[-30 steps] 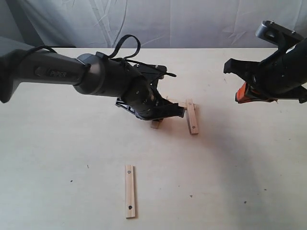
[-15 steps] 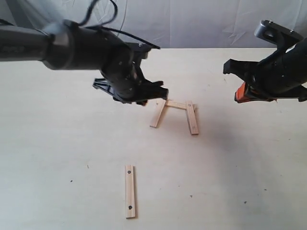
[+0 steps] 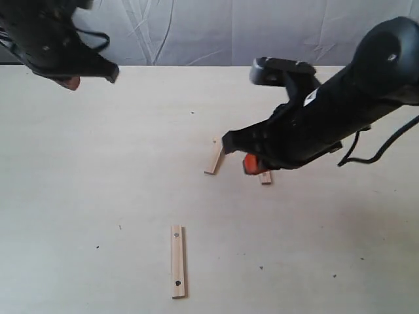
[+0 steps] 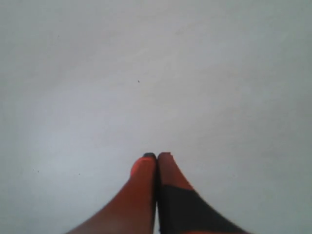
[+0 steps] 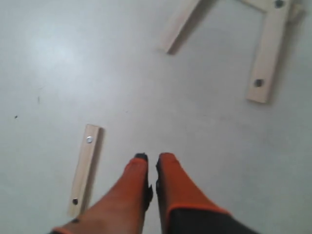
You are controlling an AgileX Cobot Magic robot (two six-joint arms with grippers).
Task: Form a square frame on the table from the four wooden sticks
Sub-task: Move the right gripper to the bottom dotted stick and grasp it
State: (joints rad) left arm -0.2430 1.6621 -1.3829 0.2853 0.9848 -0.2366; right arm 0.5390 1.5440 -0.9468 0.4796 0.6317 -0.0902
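**Table** (image 3: 78,190): pale cream top with a few dark specks. A wrinkled grey cloth (image 3: 196,29) hangs behind its far edge.

**Left gripper** (image 4: 157,156): orange fingers pressed together with nothing between them. It is raised over bare table at the far left, well apart from every stick.

**Right gripper** (image 5: 151,157): orange fingers all but together, only a hairline gap, holding nothing. Its arm reaches across the middle, and the tips hang above the table near the grouped sticks.

**Lone holed stick** (image 3: 177,261): flat on the near part of the table, with a dark hole near each end. It lies well apart from the others.

**Plain stick** (image 3: 214,157): flat at mid-table, slightly slanted.

**Second holed stick** (image 5: 266,54): flat and roughly alongside the plain stick, apart from it. In the exterior view the right arm hides all but its near end.

**Cross stick** (image 5: 253,3): only a sliver shows, at the far end of the second holed stick. How the two overlap cannot be told.

**Layout**: these last three stand as three sides. The side facing the lone holed stick is open.
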